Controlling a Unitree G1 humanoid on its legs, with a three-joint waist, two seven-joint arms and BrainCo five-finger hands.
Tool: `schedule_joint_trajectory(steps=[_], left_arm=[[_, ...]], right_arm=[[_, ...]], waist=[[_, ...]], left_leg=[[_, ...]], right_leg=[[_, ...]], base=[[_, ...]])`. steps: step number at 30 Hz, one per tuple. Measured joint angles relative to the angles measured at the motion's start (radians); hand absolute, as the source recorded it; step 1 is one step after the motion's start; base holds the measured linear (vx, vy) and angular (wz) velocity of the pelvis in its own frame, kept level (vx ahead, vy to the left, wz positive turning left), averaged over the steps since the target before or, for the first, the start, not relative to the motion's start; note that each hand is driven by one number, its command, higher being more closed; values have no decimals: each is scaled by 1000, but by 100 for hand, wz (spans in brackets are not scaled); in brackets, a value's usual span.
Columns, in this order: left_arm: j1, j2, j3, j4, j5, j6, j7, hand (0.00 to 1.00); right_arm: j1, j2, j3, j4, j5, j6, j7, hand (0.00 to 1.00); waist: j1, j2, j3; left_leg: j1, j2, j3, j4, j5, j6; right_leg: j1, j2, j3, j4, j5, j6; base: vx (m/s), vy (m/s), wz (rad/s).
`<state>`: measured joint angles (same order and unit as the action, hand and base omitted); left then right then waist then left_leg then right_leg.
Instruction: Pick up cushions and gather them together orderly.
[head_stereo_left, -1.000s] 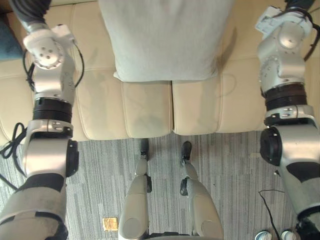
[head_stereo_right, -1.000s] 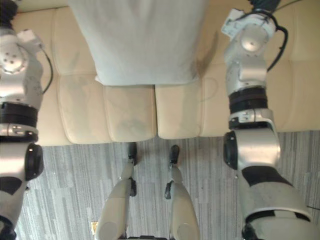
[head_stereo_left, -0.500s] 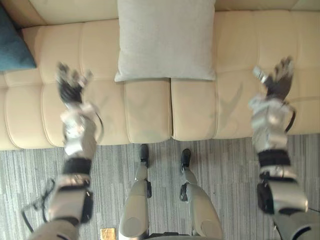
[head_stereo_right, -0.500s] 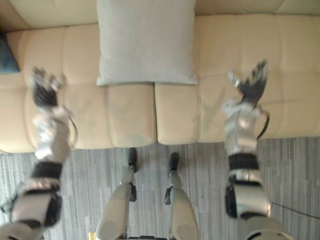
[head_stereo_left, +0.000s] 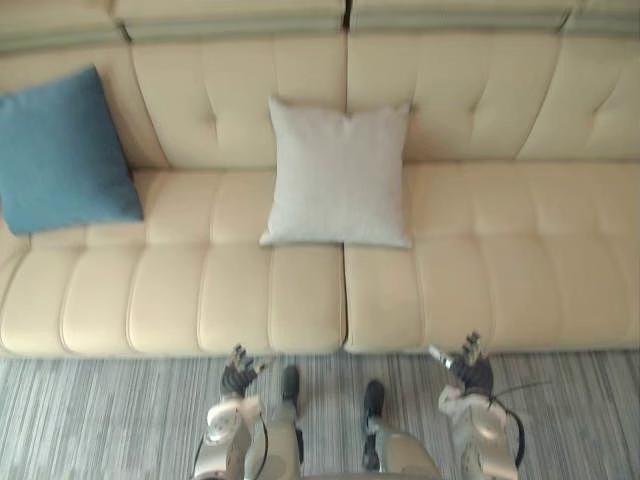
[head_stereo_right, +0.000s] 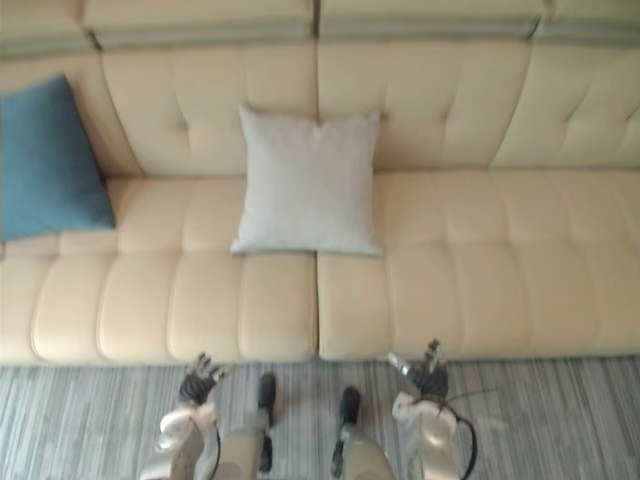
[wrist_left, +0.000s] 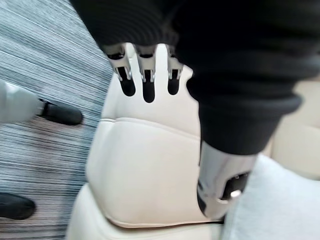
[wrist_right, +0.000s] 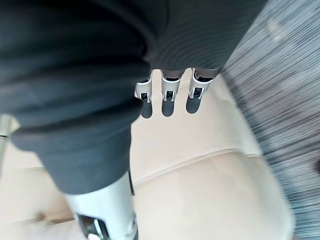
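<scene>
Your left hand (head_stereo_left: 238, 372) and right hand (head_stereo_left: 468, 368) hang low before the sofa (head_stereo_left: 480, 290), fingers straight, holding nothing. The grey cushion (head_stereo_left: 340, 175) leans on the backrest at 1 o'clock from the left, 11 from the right; it is roughly square, lower edge running 9-to-3. The blue cushion (head_stereo_left: 62, 150), tilted, sits at 10 o'clock, nearer your left.

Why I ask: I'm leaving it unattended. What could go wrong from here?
The blue cushion sits far along the sofa from the grey cushion; the left hand may not reach it without a sidestep. Both it and the right hand hang open, low by the seat's front edge; a one-handed pinch could drag the leaning grey cushion off.
</scene>
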<state>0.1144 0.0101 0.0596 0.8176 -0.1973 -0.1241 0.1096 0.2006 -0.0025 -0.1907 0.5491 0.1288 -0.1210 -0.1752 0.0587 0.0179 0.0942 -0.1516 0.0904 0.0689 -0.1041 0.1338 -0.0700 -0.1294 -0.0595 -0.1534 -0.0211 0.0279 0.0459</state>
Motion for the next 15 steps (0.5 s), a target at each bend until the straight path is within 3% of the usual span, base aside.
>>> schedule_joint_trajectory(steps=[13, 14, 15], left_arm=[[-11, -5, 74, 144, 134, 5, -2, 0], [-13, 35, 79, 197, 155, 6, 0, 0], [-11, 36, 79, 197, 155, 6, 0, 0]], right_arm=[[10, 8, -44, 282, -12, 33, 40, 0], [-97, 5, -81, 430, -12, 43, 47, 0], [-94, 5, -81, 432, -12, 43, 47, 0]], waist=[[-2, -18, -66], [-22, -50, -45], [-22, -50, -44]], left_leg=[[102, -22, 3, -5, -35, 6], [191, -71, -19, -6, -88, 23], [190, -71, -19, -6, -89, 23]], right_leg=[[107, -24, -7, -3, -34, 22], [198, -68, -28, 21, -101, 49], [198, -68, -28, 21, -101, 49]], base=[[46, 9, 2], [0, 0, 0], [0, 0, 0]])
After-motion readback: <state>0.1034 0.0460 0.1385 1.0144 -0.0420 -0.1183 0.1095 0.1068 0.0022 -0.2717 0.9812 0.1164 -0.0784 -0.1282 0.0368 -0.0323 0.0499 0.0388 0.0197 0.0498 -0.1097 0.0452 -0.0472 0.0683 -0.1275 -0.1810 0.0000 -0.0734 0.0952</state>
